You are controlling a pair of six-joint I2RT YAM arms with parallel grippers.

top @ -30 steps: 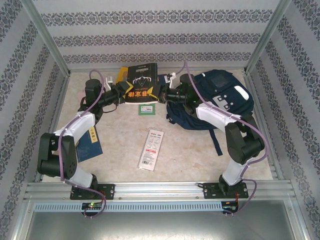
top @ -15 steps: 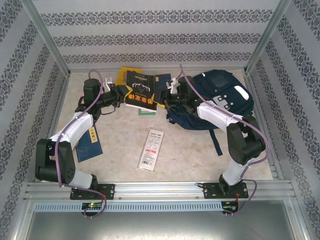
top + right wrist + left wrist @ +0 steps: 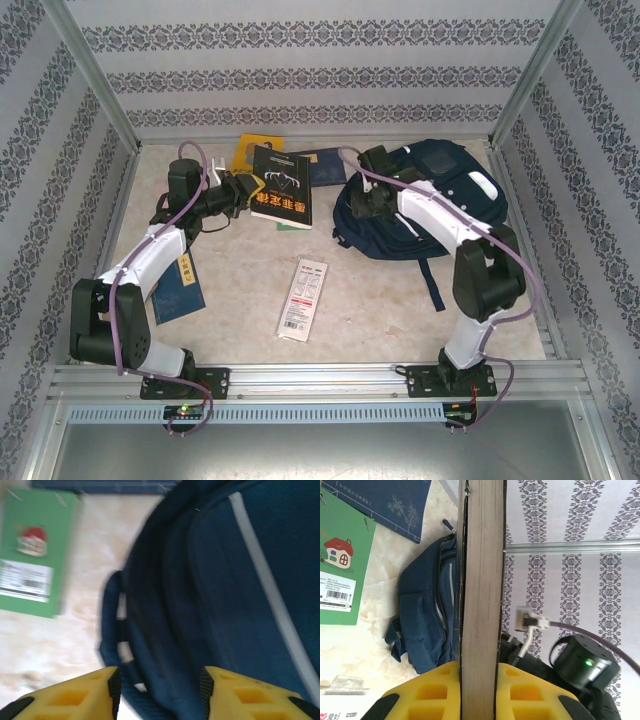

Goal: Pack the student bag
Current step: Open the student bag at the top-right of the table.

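Best to have the right jaws pinch the upper lip of the bag's [image 3: 445, 195] mouth and lift it wide, so the book [image 3: 480, 580] can slide in edge-first; the blurred wrist view leaves it unsure whether the zip is open. The bag lies at the table's [image 3: 380, 300] far right corner. The right jaws hang released and empty just above its left flank. The left jaws, clenched on the book, stand near its left.

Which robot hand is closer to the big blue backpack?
Right. The right gripper hangs open just above the backpack, at its left edge. The left gripper is off to the backpack's left, clamped on a black book.
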